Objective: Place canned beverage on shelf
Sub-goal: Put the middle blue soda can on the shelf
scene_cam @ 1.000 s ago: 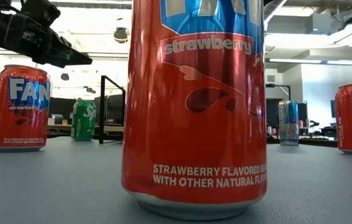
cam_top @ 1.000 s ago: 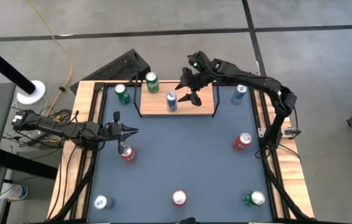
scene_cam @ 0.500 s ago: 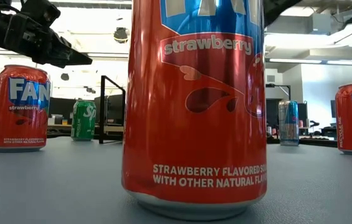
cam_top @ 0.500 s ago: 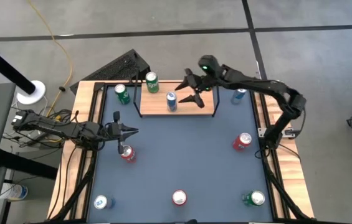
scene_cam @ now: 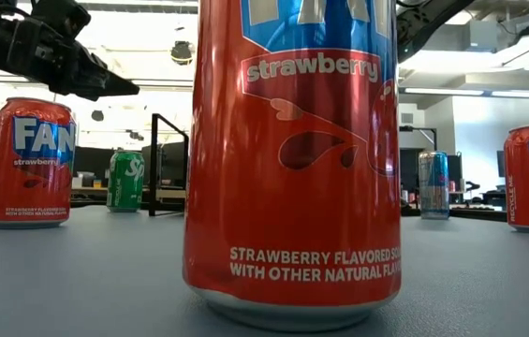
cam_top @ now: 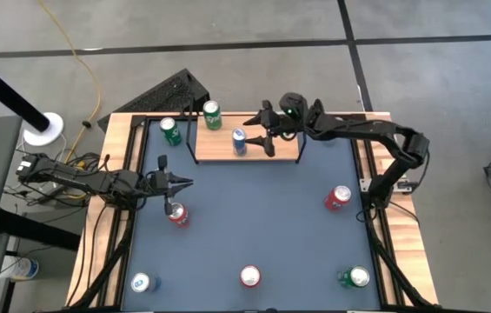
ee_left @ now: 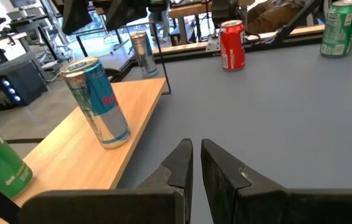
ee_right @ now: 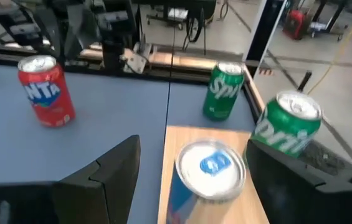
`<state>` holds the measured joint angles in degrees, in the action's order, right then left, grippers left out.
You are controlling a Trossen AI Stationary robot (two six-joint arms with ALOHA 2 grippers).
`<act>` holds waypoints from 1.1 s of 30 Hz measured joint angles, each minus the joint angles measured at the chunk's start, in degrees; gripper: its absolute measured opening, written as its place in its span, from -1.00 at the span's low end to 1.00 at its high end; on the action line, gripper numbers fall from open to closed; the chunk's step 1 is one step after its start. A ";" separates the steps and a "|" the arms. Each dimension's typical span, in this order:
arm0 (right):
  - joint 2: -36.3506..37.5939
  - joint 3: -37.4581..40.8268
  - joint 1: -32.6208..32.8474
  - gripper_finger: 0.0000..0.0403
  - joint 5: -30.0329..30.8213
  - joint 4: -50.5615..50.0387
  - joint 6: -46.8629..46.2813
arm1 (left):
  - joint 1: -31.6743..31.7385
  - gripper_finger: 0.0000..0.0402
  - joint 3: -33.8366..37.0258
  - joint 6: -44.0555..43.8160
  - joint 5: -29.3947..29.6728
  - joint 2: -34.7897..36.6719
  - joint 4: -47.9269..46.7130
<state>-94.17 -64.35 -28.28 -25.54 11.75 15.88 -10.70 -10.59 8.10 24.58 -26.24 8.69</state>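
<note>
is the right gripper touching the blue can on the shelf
Apart. The right wrist view shows the right gripper open, fingers either side of the blue can with gaps.

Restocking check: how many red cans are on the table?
3 red cans: one at the table's left side by the left arm, one near the right edge, one at the middle of the near edge. None looks hidden from above.

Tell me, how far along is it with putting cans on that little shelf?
Done: a blue can stands on the shelf, and a green can seems to sit at its back corner. In hand: the right end effector is open around the blue can. Left: cans on the table, like the red can. The left end effector waits shut.
</note>
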 joint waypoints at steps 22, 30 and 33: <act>-7.23 -0.05 -1.06 0.42 1.44 4.73 -3.01 | 0.01 -0.89 0.00 0.22 0.02 0.02 -0.21; -9.20 -0.07 -1.01 0.42 1.44 7.34 -3.31 | 0.01 -0.89 0.00 0.22 0.11 0.00 -0.22; -9.21 -0.07 -0.99 0.42 1.46 7.54 -3.69 | 0.01 -0.89 0.00 0.22 0.11 0.00 -0.21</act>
<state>-103.37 -64.42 -29.28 -24.08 19.29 12.19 -10.69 -10.59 8.32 24.69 -26.24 8.48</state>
